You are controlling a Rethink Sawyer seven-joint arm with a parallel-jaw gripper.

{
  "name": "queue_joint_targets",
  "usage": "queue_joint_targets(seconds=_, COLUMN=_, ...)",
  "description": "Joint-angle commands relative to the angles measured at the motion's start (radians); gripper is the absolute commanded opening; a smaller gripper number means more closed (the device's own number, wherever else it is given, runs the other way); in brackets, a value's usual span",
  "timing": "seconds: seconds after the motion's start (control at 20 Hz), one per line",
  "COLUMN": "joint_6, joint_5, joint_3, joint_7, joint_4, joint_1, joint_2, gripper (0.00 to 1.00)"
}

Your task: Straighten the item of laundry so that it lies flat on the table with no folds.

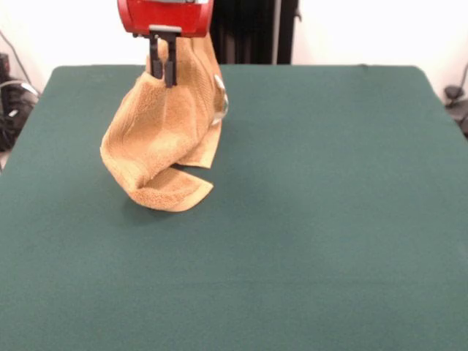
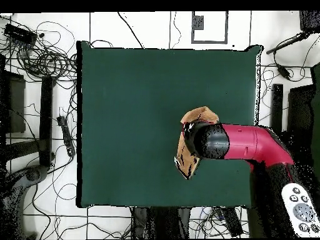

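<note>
Front view gives you the clearest read: the large dark green felt-covered bench [image 1: 329,219] carries only one thing, the small golden-orange terry-cloth towel [image 1: 164,139], and most of that hangs in the air. Its lower folded edge rests on the bench, while the rest rises in a crumpled drape up to the red and black gripper [image 1: 164,69]. The dark fingers [image 1: 169,72] are pinched on the towel's top edge, so the cloth is held, not loose.

From the towel, the bench spreads open on every side in this view; the overhead view shows the towel [image 2: 200,116] partly hidden under the red arm [image 2: 247,142], close to the bench's edge on the robot's side.

By my judgement, you are in the lift-and-spread step: the cloth is raised but doubled on itself, nowhere near flat. The next move calls for dragging the held edge away from the resting fold, low over the bench, so the layers peel apart before you let go. Releasing from here would likely drop it in a heap.
</note>
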Motion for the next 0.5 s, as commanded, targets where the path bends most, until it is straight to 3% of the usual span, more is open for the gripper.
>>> queue_joint_targets(seconds=0.05, joint_6=0.066, joint_5=0.083, joint_3=0.158, joint_7=-0.160, joint_4=0.072, joint_1=-0.127, joint_2=-0.006, gripper=0.00)
queue_joint_targets(seconds=0.3, joint_6=0.090, joint_5=0.063, joint_3=0.166, joint_7=-0.140, joint_4=0.054, joint_1=-0.118, joint_2=-0.009, gripper=0.00)
queue_joint_targets(seconds=0.5, joint_6=0.096, joint_5=0.079, joint_3=0.147, joint_7=-0.028, joint_4=0.066, joint_1=-0.055, joint_2=-0.041, gripper=0.00)
